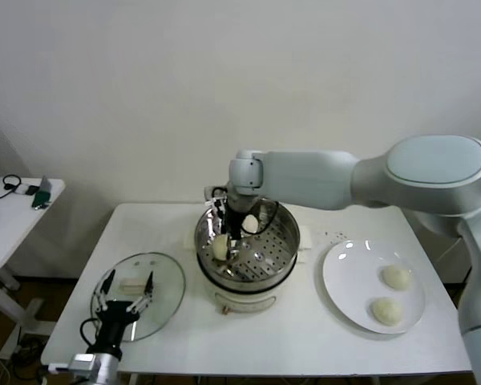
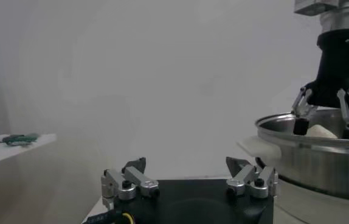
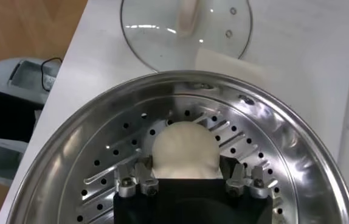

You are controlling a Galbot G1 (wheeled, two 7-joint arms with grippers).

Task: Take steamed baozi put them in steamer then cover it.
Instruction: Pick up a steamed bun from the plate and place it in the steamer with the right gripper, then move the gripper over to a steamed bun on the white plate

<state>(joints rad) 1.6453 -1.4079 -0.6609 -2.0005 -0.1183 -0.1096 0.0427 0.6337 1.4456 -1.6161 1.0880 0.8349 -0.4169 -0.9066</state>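
Note:
The steel steamer point(image 1: 285, 234) stands mid-table on its white base. My right gripper point(image 1: 231, 234) reaches down into it. In the right wrist view one cream baozi point(image 3: 185, 149) rests on the perforated tray point(image 3: 71, 152), and the right gripper point(image 3: 186, 169) is open with a finger close on either side of it. A second baozi point(image 1: 249, 222) lies in the steamer behind the gripper. Two more baozi point(image 1: 397, 277) point(image 1: 386, 311) lie on the white plate point(image 1: 345, 281). The glass cover point(image 1: 167, 295) lies flat at front left, and my left gripper point(image 1: 125, 300) hovers open over it.
The cover point(image 3: 156, 36) also shows beyond the steamer's rim in the right wrist view. From the left wrist, the steamer point(image 2: 320, 159) and the right gripper's fingers point(image 2: 300, 125) stand off to one side. A small side table point(image 1: 16, 212) holding cables stands left of the main table.

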